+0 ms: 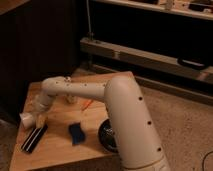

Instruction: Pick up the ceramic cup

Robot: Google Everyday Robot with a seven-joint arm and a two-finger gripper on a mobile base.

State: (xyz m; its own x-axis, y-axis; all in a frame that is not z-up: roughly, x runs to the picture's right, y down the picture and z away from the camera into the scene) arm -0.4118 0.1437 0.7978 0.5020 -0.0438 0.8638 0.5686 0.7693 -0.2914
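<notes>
Tool: The tool (37,113) is at the end of the white arm (75,89). It hangs low over the left edge of the table (60,152) and points down and to the left. I cannot tell if it is wide or narrow, or if it has hold of anything.

Cup: The ceramic cup (26,119) is the small white thing right at the tip of the tool, close to the left edge of the table. It is touching the tool or just beside it; I cannot tell which. I also cannot tell if it stands up or is tipped.

Next to the cup: A flat black thing (34,140) lies just beside the cup, toward the near left corner.

A bit farther: A blue block (76,133) sits near the middle of the table, toward the near edge. A thin orange thing (88,103) lies near the middle, just under the arm.

Farthest: A round black bowl (106,136) sits by the right edge, partly hidden by the robot's big white body.

Step now: I think this is the grabbing step. The tool has reached the cup, but the cup is not lifted.

Next move: The tool should have the cup in its middle, close on it softly and firmly, then go straight up.

Watch out: The cup is close to the left edge, so a bump could push it off. The black thing is close too, so the tool should take only the cup.
</notes>
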